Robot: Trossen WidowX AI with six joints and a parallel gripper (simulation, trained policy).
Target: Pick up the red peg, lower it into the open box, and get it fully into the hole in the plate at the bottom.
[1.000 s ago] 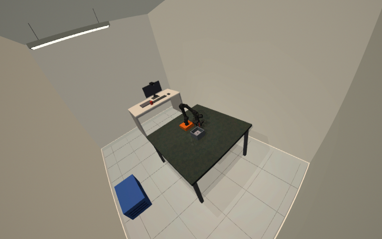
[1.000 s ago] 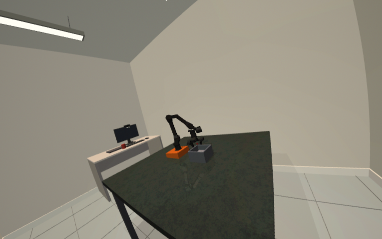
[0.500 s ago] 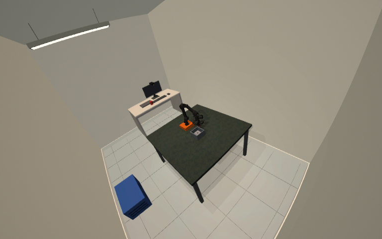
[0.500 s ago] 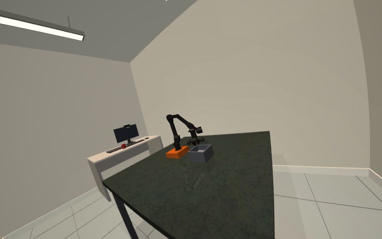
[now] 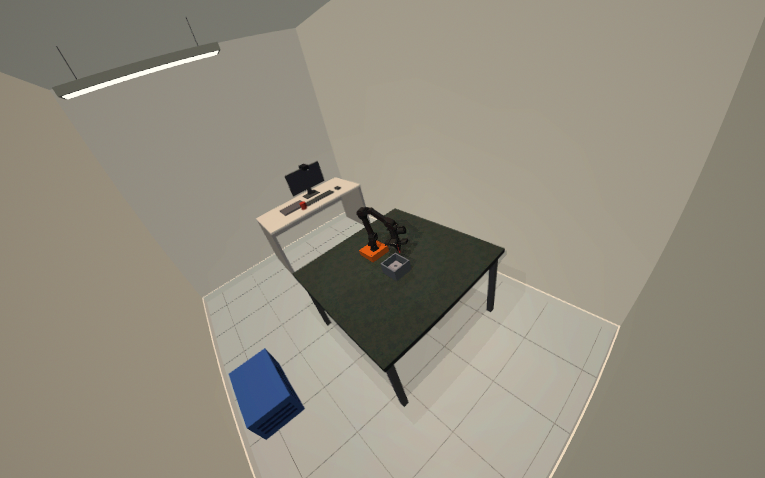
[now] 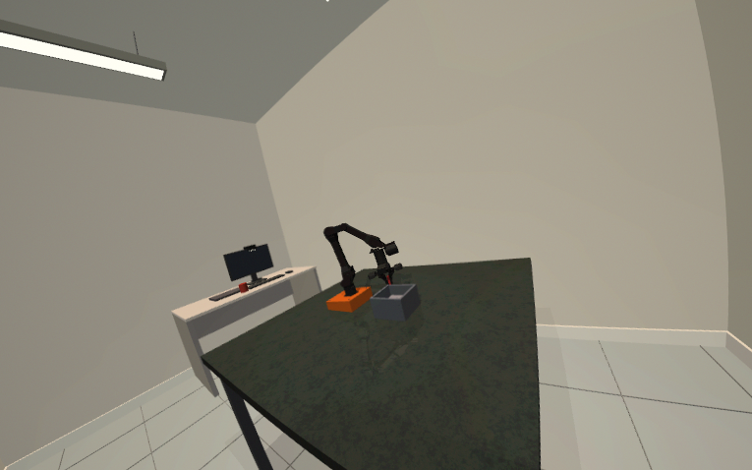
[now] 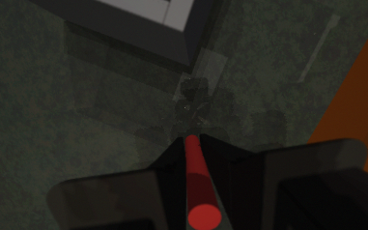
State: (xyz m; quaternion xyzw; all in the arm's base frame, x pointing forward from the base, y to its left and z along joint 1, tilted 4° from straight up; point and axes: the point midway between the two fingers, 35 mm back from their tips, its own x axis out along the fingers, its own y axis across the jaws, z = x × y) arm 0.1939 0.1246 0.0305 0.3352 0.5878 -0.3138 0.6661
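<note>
Jaws of the black parallel-jaw gripper (image 5: 398,245) (image 6: 388,277) (image 7: 192,140) are closed on the slender red cylindrical peg (image 5: 399,249) (image 6: 389,280) (image 7: 196,166), one finger bearing on each side. The peg stands roughly upright between the fingertips, outside the grey square open-topped box (image 5: 384,268) (image 6: 388,309) (image 7: 139,36) and just beside it, on the dark green mottled table (image 5: 397,320) (image 6: 454,374) (image 7: 23,97). Whether its lower end is clear of the table top is hard to judge, as the fingers and the box hide part of it. Status: grasp made; transfer and insertion outstanding. The pale square plate (image 5: 395,266) lies at the bottom of the box, and its round dark hole (image 5: 395,265) is unfilled. Remaining work, in order: raise the peg above the box rim, carry it over the plate, align it with the hole, lower it until fully seated, then release.
</note>
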